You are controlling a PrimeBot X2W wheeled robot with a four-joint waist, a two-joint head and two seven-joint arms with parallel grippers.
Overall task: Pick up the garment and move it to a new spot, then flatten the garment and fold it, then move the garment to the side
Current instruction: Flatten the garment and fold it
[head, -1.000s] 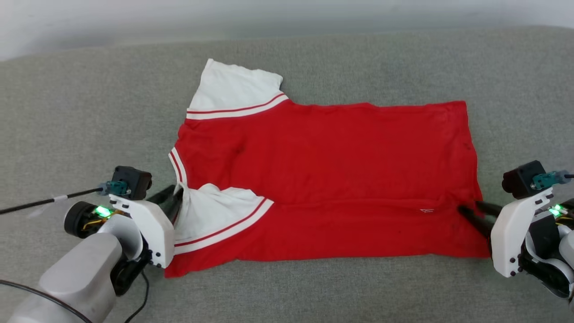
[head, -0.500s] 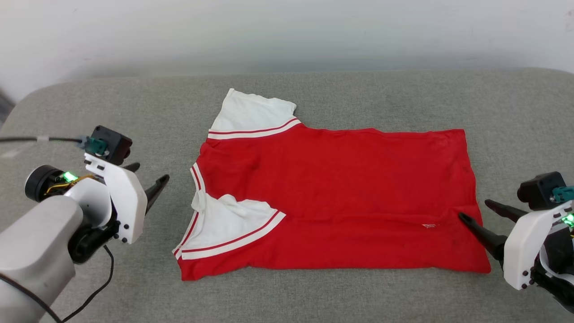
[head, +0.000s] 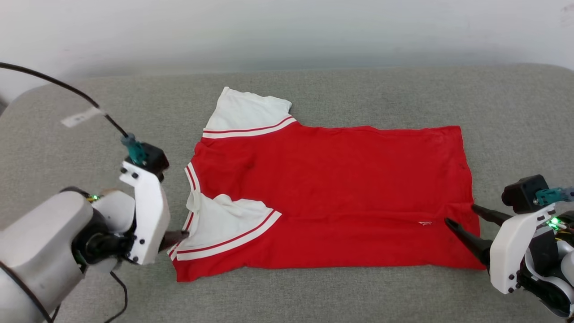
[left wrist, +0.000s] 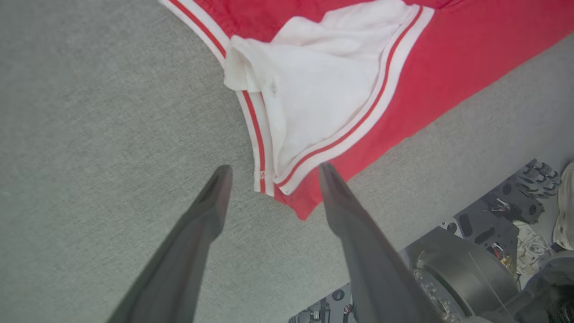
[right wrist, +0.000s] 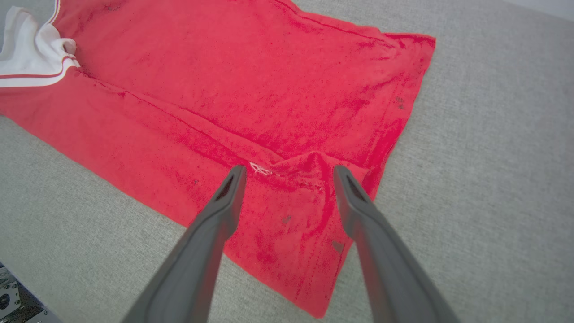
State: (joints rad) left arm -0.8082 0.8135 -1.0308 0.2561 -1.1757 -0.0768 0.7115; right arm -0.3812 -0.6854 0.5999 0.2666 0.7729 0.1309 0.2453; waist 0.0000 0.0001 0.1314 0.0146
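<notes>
The shirt [head: 332, 193] lies flat, spread sideways across the middle of the grey cushion [head: 358, 89], collar [head: 190, 172] end toward the robot's left and hem [head: 466, 179] toward its right. The near strip of the shirt is folded over onto itself, so the near sleeve [head: 224, 224] sits white on top of the red. The far sleeve [head: 244, 110] sticks out flat off the shirt's far edge.

The left gripper [left wrist: 274, 169] is at the shirt's near collar corner, fingers spread wide and holding nothing. In the wrist view one tip is over bare cushion just off the striped trim, and the other is at the shirt's red edge. I can't tell if either tip actually touches the cloth.

The right gripper [head: 461, 214] is at the hem end, also wide open with nothing in it. Its tips hang over the fold line right by the little white stitch [head: 426, 223], with a small wrinkle of red between them.
</notes>
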